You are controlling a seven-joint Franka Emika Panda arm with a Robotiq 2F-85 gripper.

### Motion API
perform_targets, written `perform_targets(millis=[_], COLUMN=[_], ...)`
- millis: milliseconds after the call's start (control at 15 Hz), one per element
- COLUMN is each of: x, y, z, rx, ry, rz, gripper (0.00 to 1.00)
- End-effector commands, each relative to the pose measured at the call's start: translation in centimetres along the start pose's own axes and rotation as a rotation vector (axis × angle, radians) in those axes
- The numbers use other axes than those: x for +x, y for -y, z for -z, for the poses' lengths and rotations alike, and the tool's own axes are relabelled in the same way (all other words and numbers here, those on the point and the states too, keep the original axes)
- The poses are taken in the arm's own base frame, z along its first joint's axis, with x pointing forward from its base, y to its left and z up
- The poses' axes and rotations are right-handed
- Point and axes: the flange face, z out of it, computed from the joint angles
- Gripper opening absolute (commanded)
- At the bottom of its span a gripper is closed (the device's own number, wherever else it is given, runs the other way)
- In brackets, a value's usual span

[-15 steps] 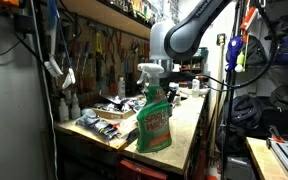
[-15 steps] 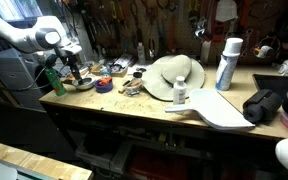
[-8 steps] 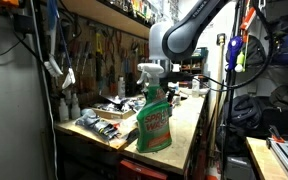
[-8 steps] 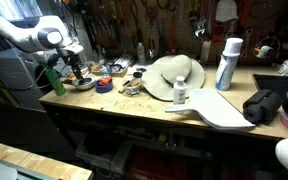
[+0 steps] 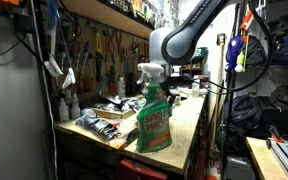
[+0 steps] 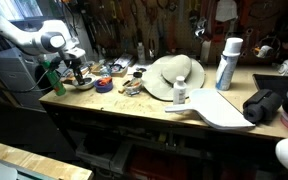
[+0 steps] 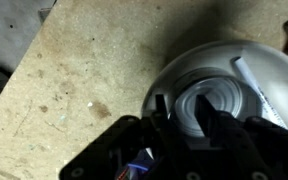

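My gripper (image 6: pixel 75 72) hangs over a shallow metal bowl (image 6: pixel 85 86) at the end of the workbench. In the wrist view the two dark fingers (image 7: pixel 184 108) stand apart just above the bowl (image 7: pixel 267 66), over a grey round open container lying inside it. They hold nothing. A green spray bottle (image 6: pixel 51 79) stands right beside the gripper. In an exterior view that bottle (image 5: pixel 154 122) stands in front and hides the gripper; only the arm (image 5: pixel 176 42) shows.
On the chipboard bench (image 6: pixel 134 108) are a purple tape roll (image 6: pixel 103 86), small clutter, a wide-brimmed white hat, a small white bottle (image 6: pixel 180 93), a white spray can (image 6: pixel 227 62), a white board (image 6: pixel 222 110) and a black bag (image 6: pixel 266 105). Tools hang on the back wall.
The arm has shifted only slightly over the bowl. Nothing was taken hold of or let go.
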Motion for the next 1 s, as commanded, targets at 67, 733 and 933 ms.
perform_targets(millis=[67,733,933], x=[-0.5,3.6,7.0], y=[0.3,-0.1,-1.8], z=[-0.7,6.4,8.6], rx=[0.005,0.111,0.143], ry=[0.028,0.025,-0.017], rz=[-0.019,-0.081,-0.153], gripper=[0.13,0.04,0.04])
